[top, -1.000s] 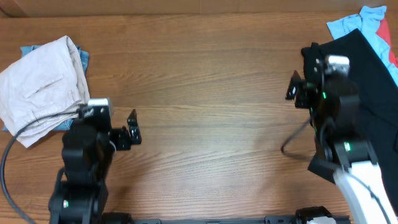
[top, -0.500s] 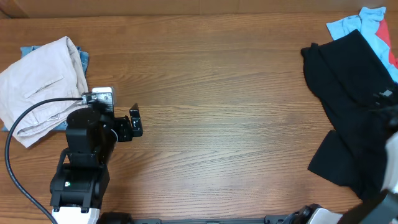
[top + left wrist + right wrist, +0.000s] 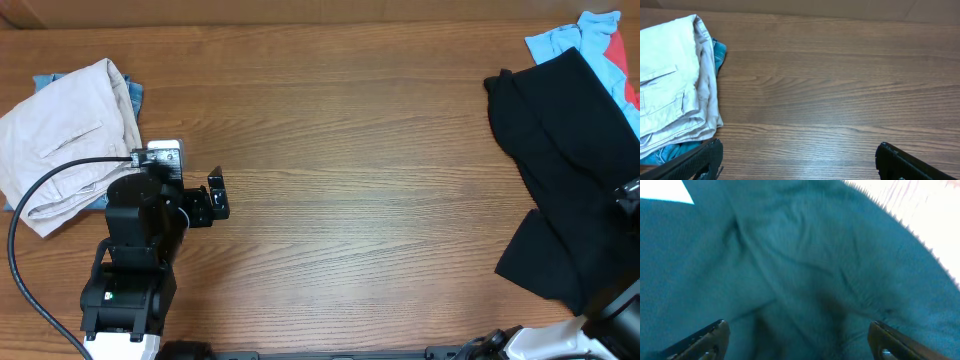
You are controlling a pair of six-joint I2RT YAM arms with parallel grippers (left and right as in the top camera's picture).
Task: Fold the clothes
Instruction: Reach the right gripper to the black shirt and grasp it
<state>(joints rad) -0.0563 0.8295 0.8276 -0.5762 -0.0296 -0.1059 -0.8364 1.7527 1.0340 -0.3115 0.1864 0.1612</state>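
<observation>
A large black shirt (image 3: pixel 560 150) lies crumpled at the table's right side, over a light-blue tee (image 3: pixel 555 40). Beige trousers (image 3: pixel 60 140) lie folded at the far left and also show in the left wrist view (image 3: pixel 670 85). My left gripper (image 3: pixel 215 197) is open and empty over bare wood to the right of the trousers, jaws wide (image 3: pixel 797 157). My right arm (image 3: pixel 628 195) shows only at the right edge. My right gripper (image 3: pixel 797 340) is open, close above the dark shirt fabric (image 3: pixel 800 265), which fills its view with a teal cast.
A blue cloth (image 3: pixel 45 80) lies under the trousers and also shows in the left wrist view (image 3: pixel 720 50). A red item (image 3: pixel 632 85) sits at the far right edge. The wooden table (image 3: pixel 350 150) runs between the two piles. A pale patch (image 3: pixel 662 190) shows at the right wrist view's top left.
My right arm has swung from above the shirt's left part to the right edge, uncovering the shirt. My left arm shifted slightly right early on, then stayed still.
</observation>
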